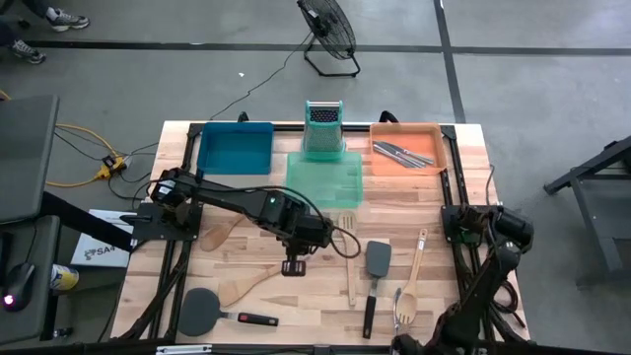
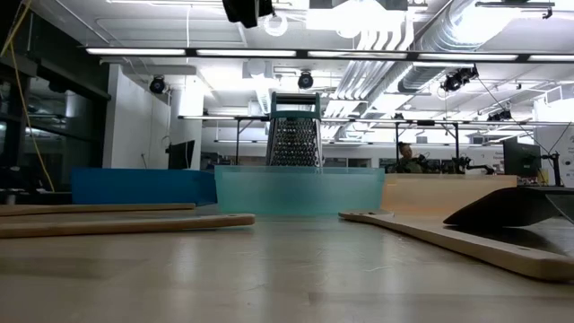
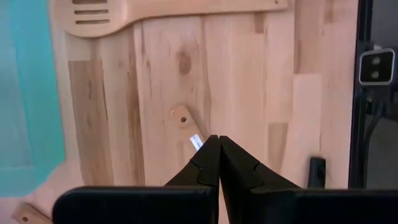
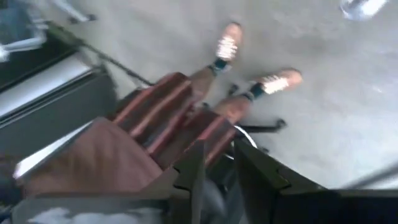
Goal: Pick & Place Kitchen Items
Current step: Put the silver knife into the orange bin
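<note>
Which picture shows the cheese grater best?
The low view: the grater stands upright behind the green tray, its holes plain to see. The high view shows only its top, small, from above. Neither wrist view shows it.

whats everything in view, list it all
blue tray: one, blue, table's back left
green tray: one, green, back centre
orange tray: one, orange, back right
box grater: one, metal, upright behind green tray
cutlery: several, silver, in orange tray
wooden utensils: four, pale, front half
black spatulas: two, one red-tipped, front
fan: one, black, floor
person's shoes: two, tan, floor
left pincer: shut, over table centre
right pincer: off table's right front edge
</note>
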You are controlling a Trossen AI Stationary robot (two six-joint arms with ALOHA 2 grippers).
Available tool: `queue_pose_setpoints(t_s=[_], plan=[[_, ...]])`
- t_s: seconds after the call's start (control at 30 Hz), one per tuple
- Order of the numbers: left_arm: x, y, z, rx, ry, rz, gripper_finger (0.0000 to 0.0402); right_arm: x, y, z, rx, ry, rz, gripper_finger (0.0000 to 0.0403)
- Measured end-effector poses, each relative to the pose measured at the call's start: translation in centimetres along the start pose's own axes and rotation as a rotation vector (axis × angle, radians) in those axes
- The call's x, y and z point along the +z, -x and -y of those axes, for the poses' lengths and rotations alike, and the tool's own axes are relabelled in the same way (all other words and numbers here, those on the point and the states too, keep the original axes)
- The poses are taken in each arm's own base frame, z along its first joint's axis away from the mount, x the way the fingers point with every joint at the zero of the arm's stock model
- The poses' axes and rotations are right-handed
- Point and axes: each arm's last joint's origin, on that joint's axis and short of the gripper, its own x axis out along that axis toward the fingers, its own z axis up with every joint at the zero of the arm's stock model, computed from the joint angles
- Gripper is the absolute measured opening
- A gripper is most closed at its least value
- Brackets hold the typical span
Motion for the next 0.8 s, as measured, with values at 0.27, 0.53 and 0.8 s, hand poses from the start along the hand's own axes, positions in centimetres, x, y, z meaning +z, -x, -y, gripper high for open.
queue_pose_setpoints(t_s=[0.27, 0.53, 0.8], plan=[[-0.5, 0.0, 1.7, -0.014, -0.074, -0.007, 0.0, -0.2, -2.8, -1.8, -0.171, -0.094, -0.002, 0.0049], [-0.6, 0.0, 2.2, -0.025, -0.086, -0.012, 0.0, 2.1, -2.9, -1.7, -0.288, -0.115, 0.118, 0.0007], [-0.6, 0.0, 2.1, -0.025, -0.083, -0.013, 0.0, 2.5, -2.8, -1.6, -0.248, -0.025, 0.212, 0.0042]])
